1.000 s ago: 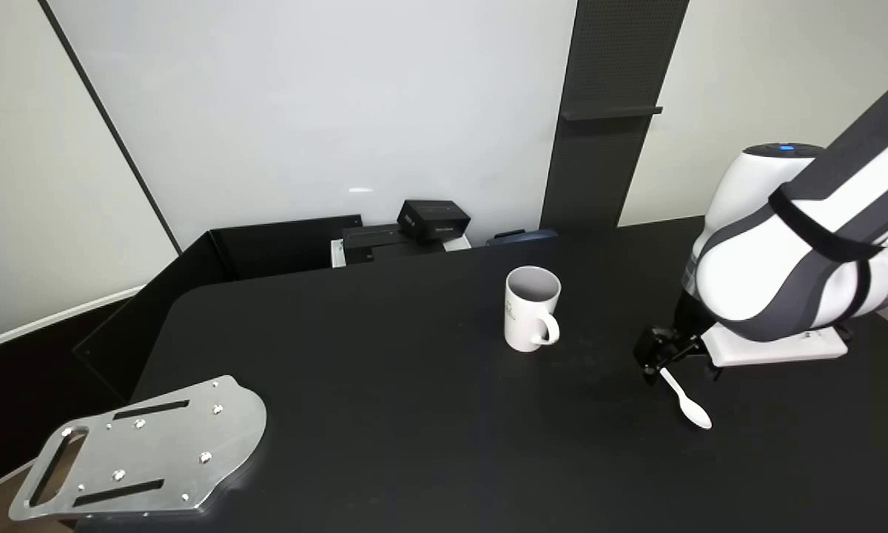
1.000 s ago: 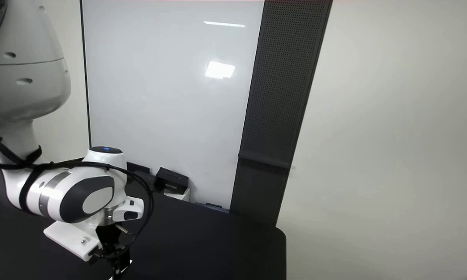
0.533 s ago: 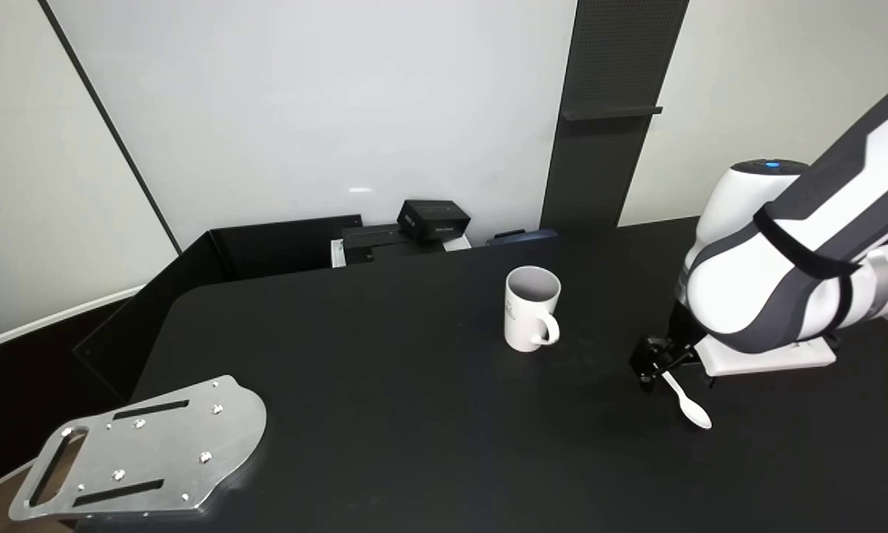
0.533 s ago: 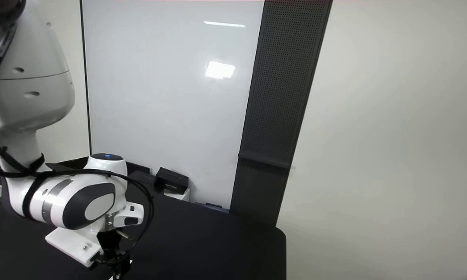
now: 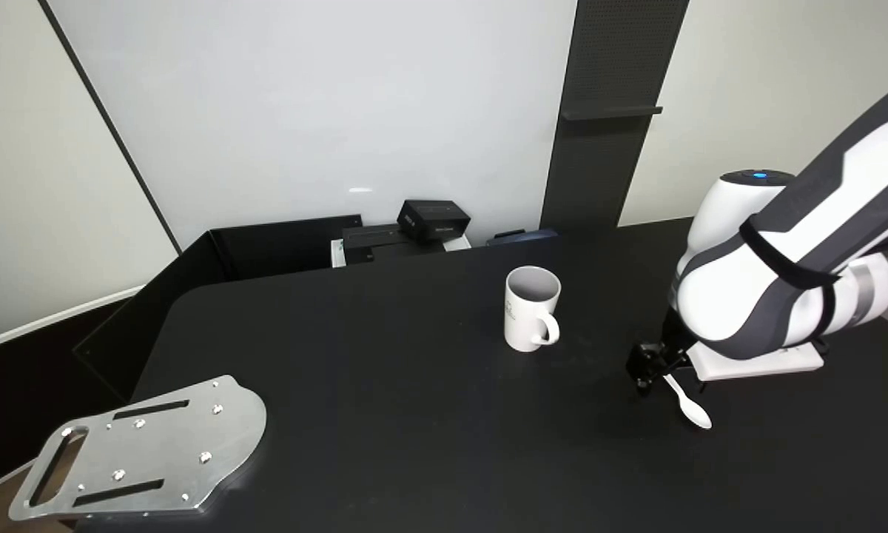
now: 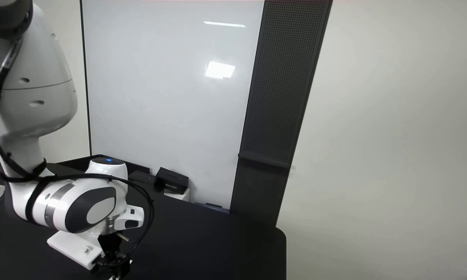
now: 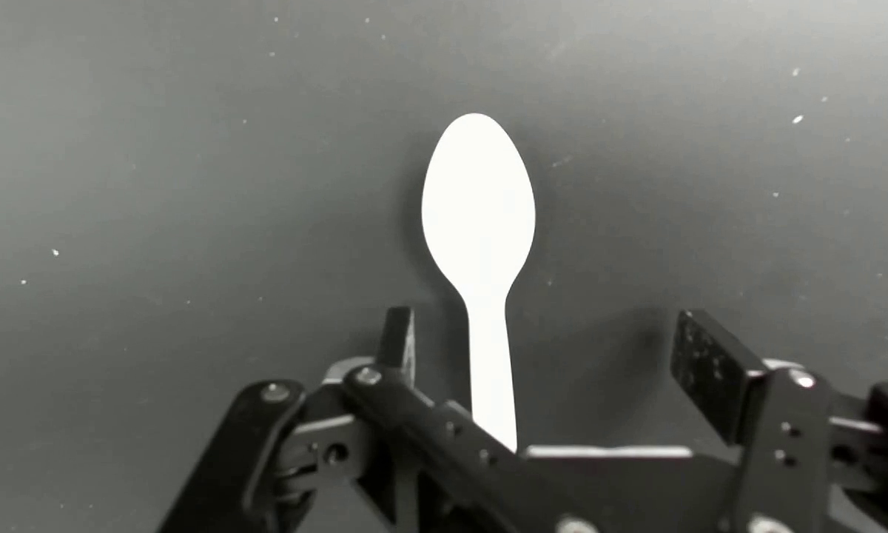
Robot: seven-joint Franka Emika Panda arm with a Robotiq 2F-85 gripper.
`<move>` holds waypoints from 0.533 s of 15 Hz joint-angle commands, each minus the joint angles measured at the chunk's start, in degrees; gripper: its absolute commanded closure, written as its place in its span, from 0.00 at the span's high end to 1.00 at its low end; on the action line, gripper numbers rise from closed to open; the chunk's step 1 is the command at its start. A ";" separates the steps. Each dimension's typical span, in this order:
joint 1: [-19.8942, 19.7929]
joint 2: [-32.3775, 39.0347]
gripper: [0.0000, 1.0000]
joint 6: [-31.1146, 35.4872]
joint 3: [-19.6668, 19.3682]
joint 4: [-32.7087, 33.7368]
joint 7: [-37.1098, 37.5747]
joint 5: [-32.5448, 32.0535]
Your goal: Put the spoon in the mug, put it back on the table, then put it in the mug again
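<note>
Fingers (image 7: 710, 377) are spread wide, w/ nothing clamped; in the wrist view the spoon (image 7: 482, 259) is seen w/ its handle btwn them, off-centre, nearer one finger than the other, the handle's end hidden behind the gripper (image 7: 544, 326). The spoon is laid on the table (image 5: 385, 385), bowl pointed away from the gripper, while the mug (image 5: 525, 318) is stood upright on the same table, well apart from it, w/ nothing seen poking out. How high the fingers are held above the table can't be judged, since black parts are set against black in both exterior views. Re progress: the spoon isn't in the mug now. Whether the first drop-in and the return to the table have been done can't be told from what's shown; if not, all three moves are left, and if so, just the last one. Either way, a pickup is prob. intended as the current step: the handle is to be pinched, lifted and carried across, so at least one placing in the mug is left.
</note>
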 commanded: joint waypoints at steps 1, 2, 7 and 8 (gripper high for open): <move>0.62 1.70 0.60 -0.36 -0.45 2.19 0.62 -0.41; 0.75 1.83 0.51 -0.47 -0.52 2.41 0.68 -0.43; 1.19 1.73 0.19 -1.19 -0.75 3.30 1.07 -0.30; 1.23 1.55 0.12 -1.14 -0.80 3.29 1.13 -0.27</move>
